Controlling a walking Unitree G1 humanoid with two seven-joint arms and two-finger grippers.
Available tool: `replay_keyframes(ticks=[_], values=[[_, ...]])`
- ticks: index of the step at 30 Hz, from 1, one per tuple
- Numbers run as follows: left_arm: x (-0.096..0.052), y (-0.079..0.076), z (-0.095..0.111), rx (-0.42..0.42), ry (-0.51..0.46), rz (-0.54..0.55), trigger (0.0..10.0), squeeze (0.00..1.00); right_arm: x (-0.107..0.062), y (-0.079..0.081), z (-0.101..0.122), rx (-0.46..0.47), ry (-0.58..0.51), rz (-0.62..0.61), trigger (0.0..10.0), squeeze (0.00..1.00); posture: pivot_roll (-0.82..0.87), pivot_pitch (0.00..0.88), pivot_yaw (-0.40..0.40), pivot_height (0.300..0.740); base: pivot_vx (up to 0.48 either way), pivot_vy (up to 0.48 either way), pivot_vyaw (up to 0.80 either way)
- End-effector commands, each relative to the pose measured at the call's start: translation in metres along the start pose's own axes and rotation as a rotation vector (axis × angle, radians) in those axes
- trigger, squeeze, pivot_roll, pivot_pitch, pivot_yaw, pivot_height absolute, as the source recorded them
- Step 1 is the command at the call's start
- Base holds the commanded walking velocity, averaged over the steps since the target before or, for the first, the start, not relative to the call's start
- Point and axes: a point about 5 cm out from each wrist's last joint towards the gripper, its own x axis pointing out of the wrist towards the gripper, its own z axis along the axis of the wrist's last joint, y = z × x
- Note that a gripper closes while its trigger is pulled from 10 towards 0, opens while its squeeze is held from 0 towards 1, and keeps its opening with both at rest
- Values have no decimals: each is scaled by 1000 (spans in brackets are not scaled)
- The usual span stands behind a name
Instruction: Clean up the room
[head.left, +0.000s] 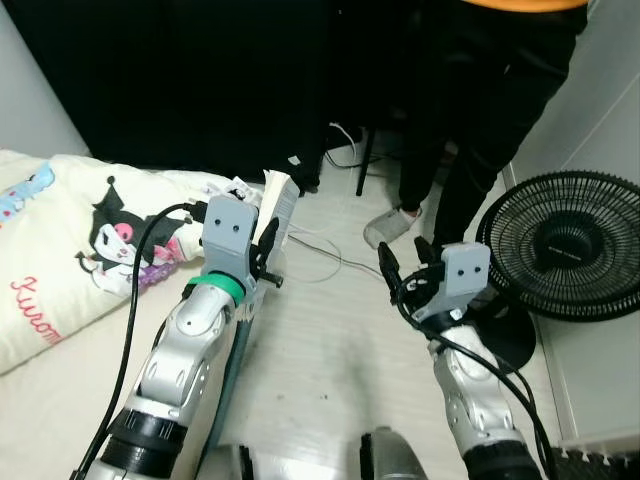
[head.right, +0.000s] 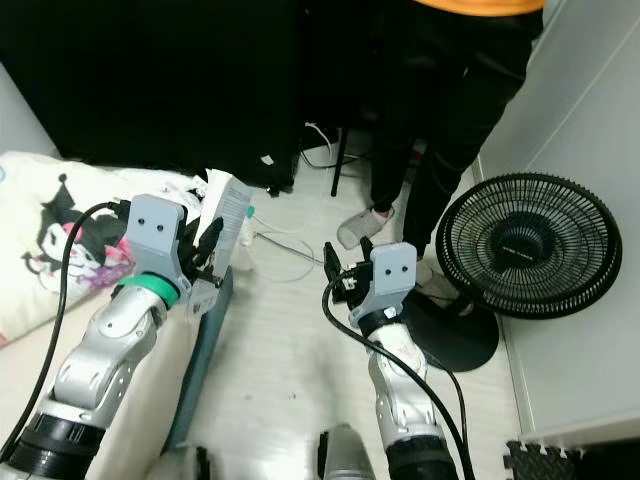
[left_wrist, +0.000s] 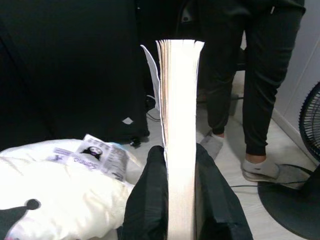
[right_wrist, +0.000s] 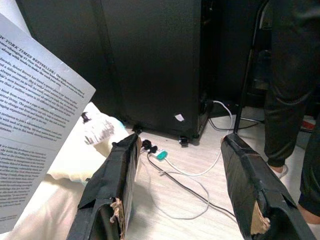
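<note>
My left gripper (head.left: 268, 240) is shut on a paperback book (head.left: 281, 203), held upright on its edge above the side of the bed. In the left wrist view the book's page block (left_wrist: 180, 135) stands between the two black fingers (left_wrist: 150, 200). The book's back cover with printed text (right_wrist: 35, 120) fills one side of the right wrist view. My right gripper (head.left: 402, 268) hangs open over the pale floor, nothing between its fingers (right_wrist: 112, 185).
A person in black trousers (head.left: 470, 140) stands ahead, close to a black floor fan (head.left: 570, 245) at the right. White cables (head.left: 325, 250) trail on the floor. A cartoon-print duvet (head.left: 70, 250) covers the bed at left, with a small packet (left_wrist: 92, 156) on it. Black furniture (head.left: 190, 80) lines the back.
</note>
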Motion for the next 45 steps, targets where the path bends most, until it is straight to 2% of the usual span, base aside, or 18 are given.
replay_keyframes(ticks=[1, 19, 29, 34, 45], values=[[-1, 1, 5, -2, -22, 0, 10000, 0, -5, -3, -6, 8, 28, -18, 10000, 0, 34, 81, 16, 692, 0, 0, 0], [-1, 1, 3, 8, -10, 1, 10000, 0, -4, -4, -7, 6, 32, -28, 10000, 0, 35, 77, 15, 740, 0, 0, 0], [-2, 3, -9, 29, 33, 40, 10000, 0, -8, -2, -15, 10, 56, -26, 10000, 0, 36, 74, 13, 740, 0, 0, 0], [-5, 7, -21, 77, 64, 62, 10000, 0, -10, -1, -20, 13, 76, -17, 10000, 0, 40, 62, 10, 740, 0, 0, 0], [-7, 12, -29, 98, 90, 84, 10000, 0, -5, 4, -22, 20, 80, 5, 10000, 0, 51, 51, 8, 740, 0, 0, 0]])
